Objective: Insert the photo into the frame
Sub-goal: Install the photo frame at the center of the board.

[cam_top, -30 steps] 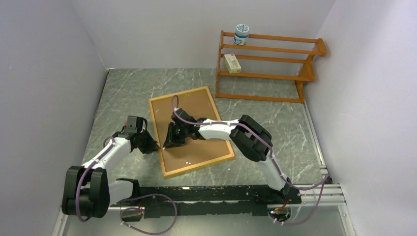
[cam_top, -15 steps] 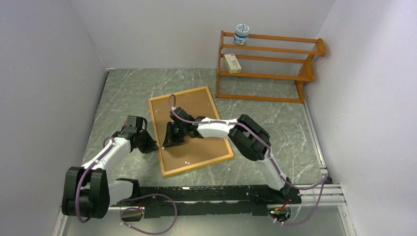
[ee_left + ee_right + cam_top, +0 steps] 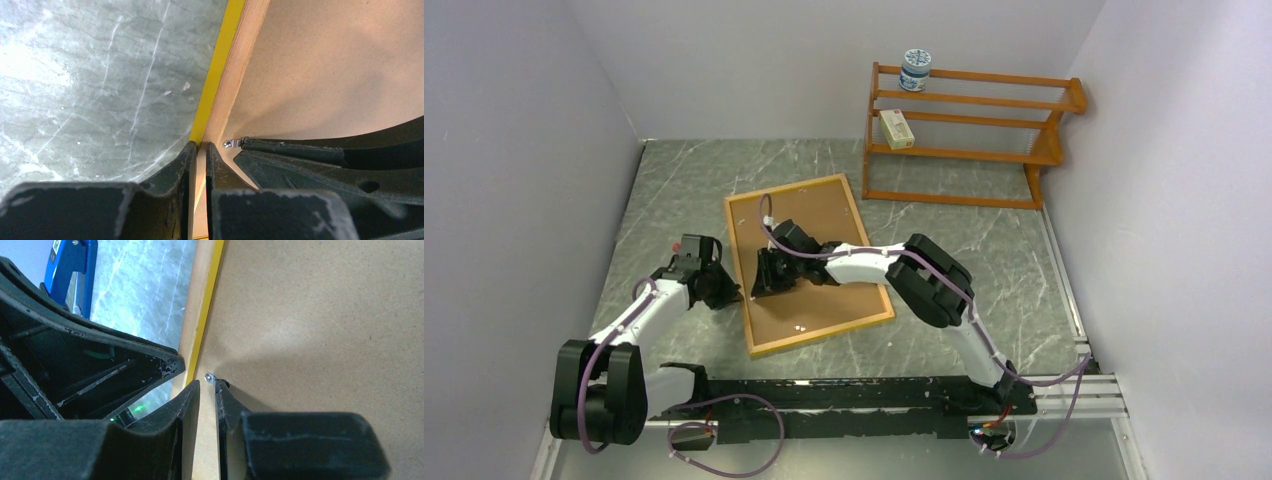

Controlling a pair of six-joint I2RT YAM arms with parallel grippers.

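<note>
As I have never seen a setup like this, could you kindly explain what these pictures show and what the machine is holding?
These are two robot arms bolted at the near edge of the table, each ending in a two-finger pincer. The wide picture is from a fixed camera above and behind them; the close-ups are from wrist cameras. On the table lies the frame, back up, holding a brown backing board. Behind stands a shelf rack with a jar and a box. The left pincer is closed on the frame's rim. The right pincer has its tips at a small metal clip; whether they grip it is unclear.
</note>
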